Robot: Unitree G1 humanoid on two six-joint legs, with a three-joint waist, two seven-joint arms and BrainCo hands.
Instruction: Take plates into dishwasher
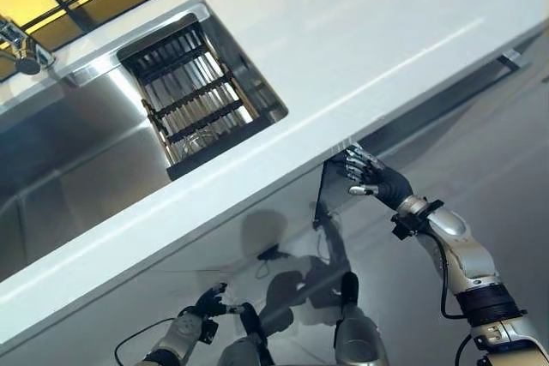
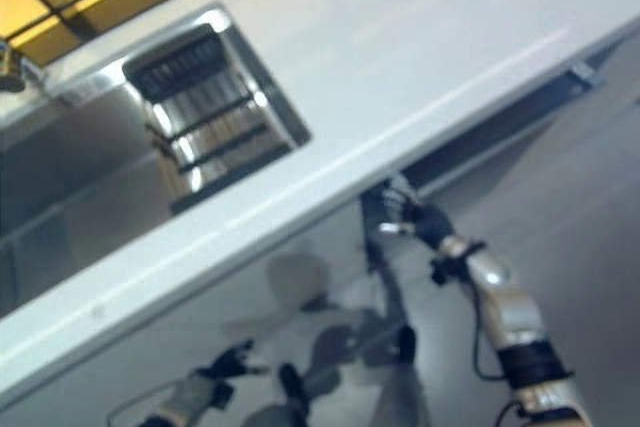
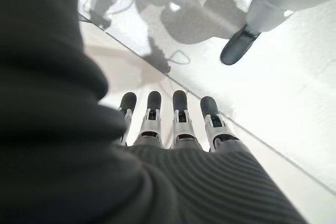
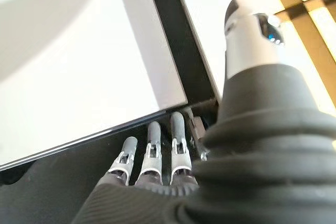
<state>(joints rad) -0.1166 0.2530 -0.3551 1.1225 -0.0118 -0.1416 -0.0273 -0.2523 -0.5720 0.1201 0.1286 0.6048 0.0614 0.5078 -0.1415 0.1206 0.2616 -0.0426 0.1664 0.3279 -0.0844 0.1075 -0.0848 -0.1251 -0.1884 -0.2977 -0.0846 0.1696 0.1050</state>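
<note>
No plate shows in any view. My right hand (image 1: 371,176) is up under the front edge of the white countertop (image 1: 360,49), at the top of the white dishwasher door (image 1: 283,237). A dark gap (image 1: 330,193) shows beside the hand where the door stands slightly ajar. In the right wrist view its fingers (image 4: 152,150) are straight and lie in the dark gap next to the white panel's edge (image 4: 157,106). My left hand (image 1: 206,304) hangs low in front of the cabinet, with straight fingers (image 3: 178,114) and nothing in it.
A steel sink (image 1: 77,152) is set in the countertop at the left, with a dark slatted rack (image 1: 193,96) at its right end and a tap (image 1: 21,49) at the far left. A bar handle (image 1: 506,62) runs under the counter at the right.
</note>
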